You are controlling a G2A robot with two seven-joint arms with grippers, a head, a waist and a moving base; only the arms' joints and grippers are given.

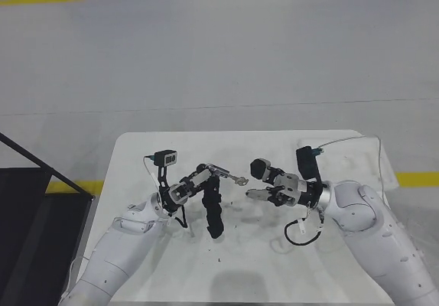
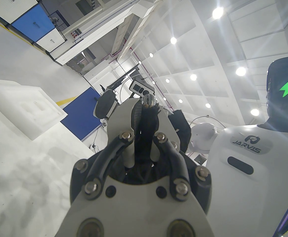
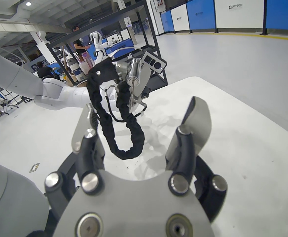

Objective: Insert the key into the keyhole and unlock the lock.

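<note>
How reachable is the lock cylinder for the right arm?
Likely yes: right tool, open and empty, faces the lock cylinder held up by the left tool; only its black cable hangs lower.

In the left wrist view the left claw (image 2: 146,107) closes round the black cable (image 2: 146,129) and hides nearly all of the silver lock (image 2: 148,99), so its keyhole face cannot be seen, and the claw's own base is cut off by the picture's edge. From above, the lock's tip (image 1: 239,181) is too small to show any detail. In the right wrist view a thin metal strip (image 3: 132,94) juts from the lock's end, yet whether it is the key or part of the claw cannot be told.
</note>
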